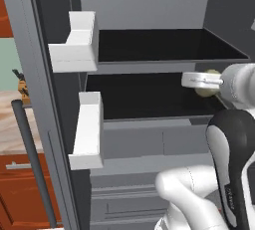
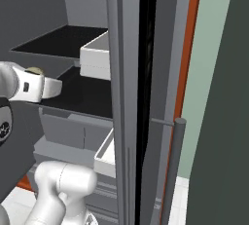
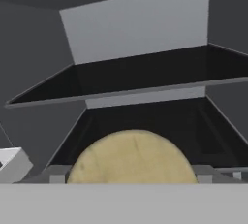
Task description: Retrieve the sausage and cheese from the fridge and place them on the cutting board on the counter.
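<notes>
The fridge stands open with my arm in front of its lower dark shelf. The cheese, a pale yellow-tan rounded chunk, is held in my gripper in front of that shelf. My gripper has a finger on each side of it. In the hand view the cheese spans the whole gap between the fingertips, its edges meeting them, so the gripper is shut on this wide chunk. From the right, the cheese peeks over the gripper. The sausage and the cutting board are out of view.
Two pale door bins jut out on the open left door, whose long dark bar handle hangs below. The counter lies beyond that door. On the right door sit a bin and handle. Grey drawers lie under the shelf.
</notes>
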{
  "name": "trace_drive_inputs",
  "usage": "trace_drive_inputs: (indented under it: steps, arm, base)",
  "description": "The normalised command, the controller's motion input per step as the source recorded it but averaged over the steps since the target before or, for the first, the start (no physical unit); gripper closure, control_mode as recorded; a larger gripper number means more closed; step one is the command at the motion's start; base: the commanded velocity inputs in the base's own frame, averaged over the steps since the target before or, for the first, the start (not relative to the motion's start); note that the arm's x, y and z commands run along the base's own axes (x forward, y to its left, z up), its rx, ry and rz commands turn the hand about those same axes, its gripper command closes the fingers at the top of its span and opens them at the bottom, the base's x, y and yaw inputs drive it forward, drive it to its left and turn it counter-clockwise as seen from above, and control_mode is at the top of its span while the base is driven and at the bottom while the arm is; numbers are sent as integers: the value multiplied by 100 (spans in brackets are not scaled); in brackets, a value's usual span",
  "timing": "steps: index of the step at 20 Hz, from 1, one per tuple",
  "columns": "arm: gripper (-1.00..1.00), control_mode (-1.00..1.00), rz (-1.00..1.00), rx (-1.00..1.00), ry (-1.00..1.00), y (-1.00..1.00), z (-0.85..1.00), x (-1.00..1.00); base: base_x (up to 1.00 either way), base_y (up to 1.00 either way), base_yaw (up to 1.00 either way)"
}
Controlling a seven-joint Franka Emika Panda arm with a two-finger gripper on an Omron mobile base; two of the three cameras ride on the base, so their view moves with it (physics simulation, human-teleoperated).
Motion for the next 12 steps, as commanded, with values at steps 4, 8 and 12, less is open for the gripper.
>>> trace_drive_inputs:
  steps: [4, 8, 12]
  arm:
    - [100, -100, -9, 1, 4, -32, -5, -47]
    - [100, -100, -16, -1, 10, -39, -7, -14]
    - [100, -100, -11, -3, 4, -14, -8, -23]
  base:
    - [0, 0, 0]
    - [0, 0, 0]
    - [0, 0, 0]
